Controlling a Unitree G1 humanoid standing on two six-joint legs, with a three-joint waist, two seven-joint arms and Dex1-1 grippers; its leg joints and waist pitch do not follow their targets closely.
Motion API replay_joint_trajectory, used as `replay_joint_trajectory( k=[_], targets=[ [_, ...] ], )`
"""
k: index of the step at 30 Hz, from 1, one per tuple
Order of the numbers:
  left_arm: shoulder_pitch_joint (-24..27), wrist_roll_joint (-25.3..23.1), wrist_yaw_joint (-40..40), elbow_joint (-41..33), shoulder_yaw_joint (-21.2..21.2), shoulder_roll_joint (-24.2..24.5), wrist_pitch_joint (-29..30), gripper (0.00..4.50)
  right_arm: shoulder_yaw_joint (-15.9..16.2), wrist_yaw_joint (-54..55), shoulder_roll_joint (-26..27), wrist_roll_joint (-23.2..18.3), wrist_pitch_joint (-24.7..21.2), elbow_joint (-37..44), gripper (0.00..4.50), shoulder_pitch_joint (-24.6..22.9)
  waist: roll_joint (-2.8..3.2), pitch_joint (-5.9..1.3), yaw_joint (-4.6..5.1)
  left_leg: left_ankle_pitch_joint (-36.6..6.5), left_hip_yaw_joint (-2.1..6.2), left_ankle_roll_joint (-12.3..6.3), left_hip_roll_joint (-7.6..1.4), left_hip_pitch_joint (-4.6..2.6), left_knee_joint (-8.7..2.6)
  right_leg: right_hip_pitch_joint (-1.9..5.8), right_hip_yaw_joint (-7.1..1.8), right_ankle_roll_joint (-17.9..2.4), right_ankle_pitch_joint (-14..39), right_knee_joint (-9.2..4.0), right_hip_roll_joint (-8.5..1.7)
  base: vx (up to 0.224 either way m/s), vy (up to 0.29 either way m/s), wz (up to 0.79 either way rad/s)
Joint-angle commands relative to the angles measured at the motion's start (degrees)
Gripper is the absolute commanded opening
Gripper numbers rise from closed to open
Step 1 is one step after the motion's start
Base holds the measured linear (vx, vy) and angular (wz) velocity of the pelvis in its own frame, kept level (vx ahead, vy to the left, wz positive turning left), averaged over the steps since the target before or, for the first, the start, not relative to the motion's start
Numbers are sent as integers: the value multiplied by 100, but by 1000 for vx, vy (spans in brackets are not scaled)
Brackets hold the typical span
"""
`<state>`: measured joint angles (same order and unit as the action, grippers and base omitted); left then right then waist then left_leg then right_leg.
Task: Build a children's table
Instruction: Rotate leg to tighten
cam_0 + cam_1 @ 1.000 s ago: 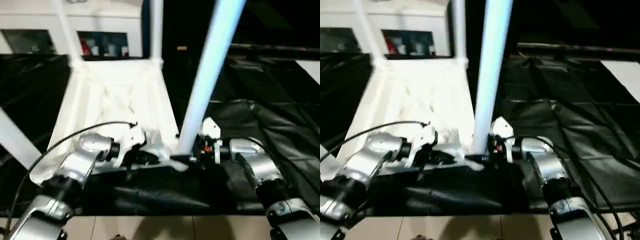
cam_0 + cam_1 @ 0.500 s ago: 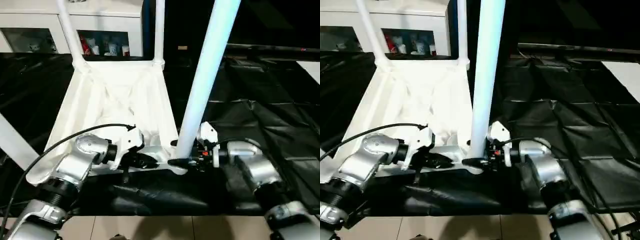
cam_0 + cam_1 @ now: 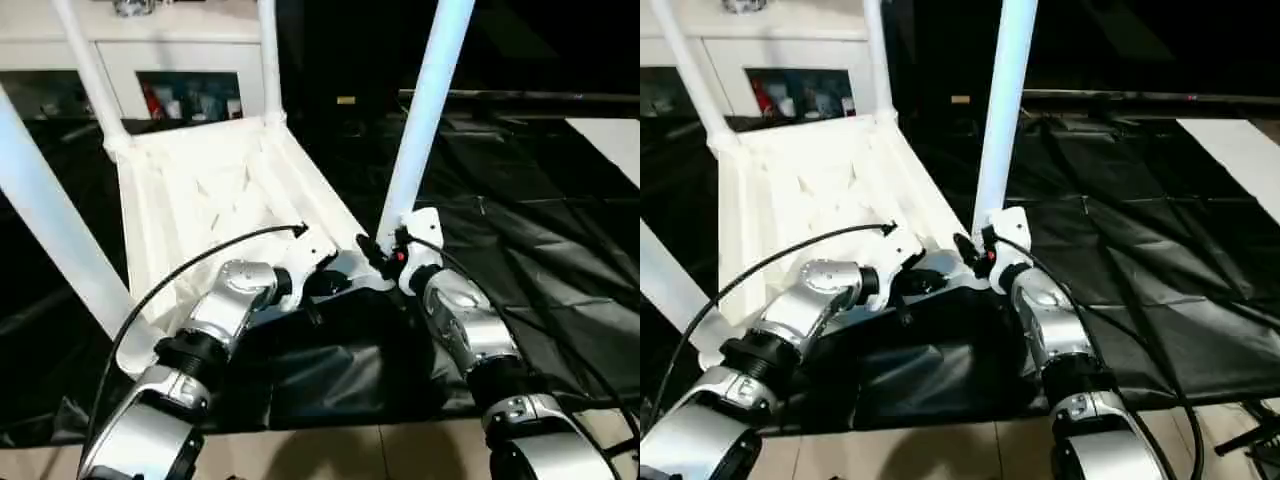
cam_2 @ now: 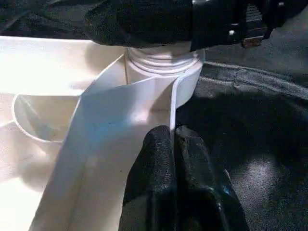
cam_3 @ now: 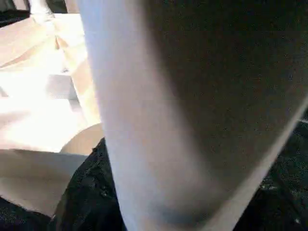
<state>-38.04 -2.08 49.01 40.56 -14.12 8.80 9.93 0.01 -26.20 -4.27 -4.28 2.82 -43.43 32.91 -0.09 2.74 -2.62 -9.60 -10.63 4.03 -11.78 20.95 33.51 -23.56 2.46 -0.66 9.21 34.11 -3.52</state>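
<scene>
Table (image 3: pixel 215 190) swung leftward; right pincer (image 3: pixel 378 262) clasps leg (image 3: pixel 420 120); left pincer (image 4: pixel 173 144) pressed together.

A staged indoor workspace: black sheeting (image 3: pixel 530 230) covers the work table before a white glass-door cabinet (image 3: pixel 180 60).

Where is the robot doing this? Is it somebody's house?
Probably an indoor work or test room, not surely a home: the upside-down children's table lies on black sheeting spread out beneath it, and a white glass-door cabinet stands behind.

Silver forearms (image 3: pixel 232 302) with black collars, white wrist housings, a looping black cable (image 3: pixel 190 272)
</scene>
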Motion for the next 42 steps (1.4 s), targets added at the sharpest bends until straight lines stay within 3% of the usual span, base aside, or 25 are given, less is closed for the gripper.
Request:
replay_joint_trajectory(
  k=[1, 5, 7, 15, 19, 28, 33, 35, 37, 38, 40, 41, 42],
  targets=[
    [-80, 220, 81, -201, -112, -277, -210, 0, 547, -914, 436, -150, -167, 1, 268, -112, -44, -344, -11, -1686, 43, -174, -82, -48, -390, 241, -193, -916, 2098, -498, -372, 0, 0, 0],
    [19, 271, 394, -256, -92, -160, -312, 0, 602, -1401, 166, -172, -324, 169, 290, -138, -52, -343, -10, -1576, 44, -238, -91, -23, -394, 271, -185, -1003, 1923, -472, -369, 0, 0, 0],
    [192, 370, 871, -478, -114, 89, -377, 0, 702, -2157, -281, -266, -442, 367, 290, -168, -71, -357, -32, -1495, 49, -296, -105, -25, -386, 304, -185, -1051, 1801, -451, -378, 0, 0, 0],
    [571, 600, 2138, -1094, -177, 824, -453, 0, 852, -3692, -1214, -287, -440, 685, 290, -227, -43, -349, -101, -1446, 23, -315, -149, -40, -388, 271, -178, -1160, 1661, -411, -359, 0, 0, 0],
    [713, 687, 2493, -1335, -199, 1090, -343, 0, 926, -4303, -1464, -481, -684, 985, 265, -325, -53, -344, -136, -1394, 15, -320, -166, -40, -393, 271, -179, -1212, 1545, -388, -363, 0, 0, 0],
    [843, 721, 2648, -1536, -159, 1288, -274, 0, 1095, -4755, -1544, -595, -888, 1268, 220, -477, -100, -339, -159, -1358, 12, -258, -149, -46, -387, 251, -191, -1066, 1834, -407, -375, 0, 0, 0],
    [716, 532, 1970, -1293, -109, 1034, -265, 0, 988, -3883, -1273, -414, -894, 1150, 215, -553, -123, -330, -157, -1328, 13, -233, -139, -39, -387, 232, -200, -999, 1906, -417, -379, 0, 0, 0],
    [494, 357, 1243, -946, -25, 701, -135, 0, 748, -2415, -881, -63, -600, 669, 210, -499, -125, -304, -120, -1454, 16, -123, -121, -57, -403, 201, -195, -927, 2212, -463, -379, 0, 0, 0],
    [410, 299, 989, -821, -10, 560, -97, 0, 640, -1939, -714, -32, -601, 537, 203, -488, -127, -306, -52, -1654, 52, 11, -94, -63, -411, 216, -180, -738, 2750, -511, -394, 0, 0, 0],
    [311, 245, 690, -666, 11, 387, -53, 0, 512, -1474, -512, -54, -641, 426, 202, -477, -121, -298, -17, -1686, 65, 26, -103, -42, -433, 217, -178, -666, 2810, -525, -390, 0, 0, 0],
    [274, 227, 569, -610, 22, 316, -29, 0, 460, -1307, -426, -78, -680, 409, 201, -479, -136, -305, 8, -1884, 76, 22, -98, -79, -416, 195, -168, -639, 2908, -546, -386, 0, 0, 0],
    [218, 199, 404, -529, 34, 223, -18, 0, 424, -1134, -315, -97, -720, 381, 201, -470, -107, -305, 18, -1895, 82, 11, -101, -66, -423, 197, -176, -647, 2878, -540, -392, 0, 0, 0],
    [108, 167, 109, -368, 57, 32, 9, 0, 402, -820, -98, -91, -749, 328, 201, -446, -112, -292, 62, -2027, 65, -3, -86, -90, -413, 148, -175, -642, 2924, -581, -362, 0, 0, 0]
  ],
)
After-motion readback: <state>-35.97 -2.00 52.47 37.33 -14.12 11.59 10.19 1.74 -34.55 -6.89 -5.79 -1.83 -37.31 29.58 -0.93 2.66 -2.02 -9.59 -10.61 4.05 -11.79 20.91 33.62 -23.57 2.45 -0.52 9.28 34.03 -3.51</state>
